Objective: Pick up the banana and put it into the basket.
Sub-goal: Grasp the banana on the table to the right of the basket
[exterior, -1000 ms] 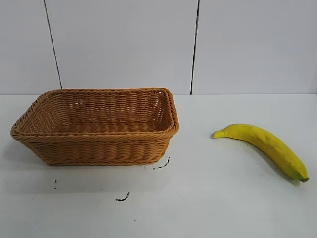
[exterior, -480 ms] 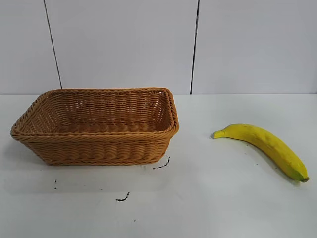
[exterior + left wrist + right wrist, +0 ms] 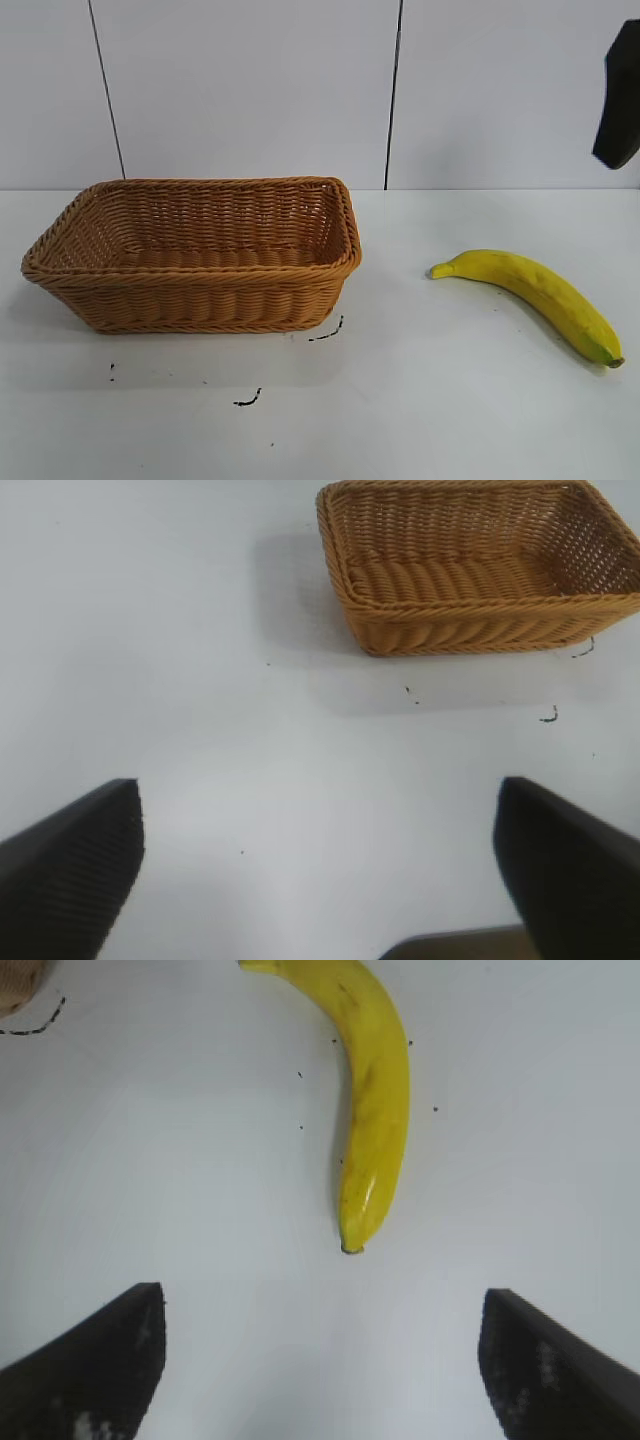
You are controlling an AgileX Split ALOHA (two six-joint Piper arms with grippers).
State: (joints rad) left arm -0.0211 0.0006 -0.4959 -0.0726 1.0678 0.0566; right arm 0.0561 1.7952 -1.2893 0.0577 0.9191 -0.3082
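Two things matter on the white table (image 3: 440,400): the basket (image 3: 190,300) and the banana (image 3: 530,290), which lies flat on the table well apart from the basket, off the basket's short end nearest the right arm, with its stem pointing back toward the basket and its dark tip away from it. Nothing lies in the basket.

Only a dark corner of the right gripper (image 3: 320,1360) shows in the exterior view, high above the table on the far side of the banana from the basket; its wrist camera looks down with the jaws spread wide and nothing between them, the banana's dark tip just ahead of the gap. The left gripper (image 3: 320,870) sits on the basket's opposite side, near it, jaws likewise spread and empty (it looks idle).

My judgement is that the reach is only beginning. To do it well, the right gripper should come down over the banana's thick middle rather than the tapered tip, jaws straddling it across its width, and close gently once the pads are low enough to catch the sides. A grasp near either end would likely let it swing or slip during the carry to the basket.
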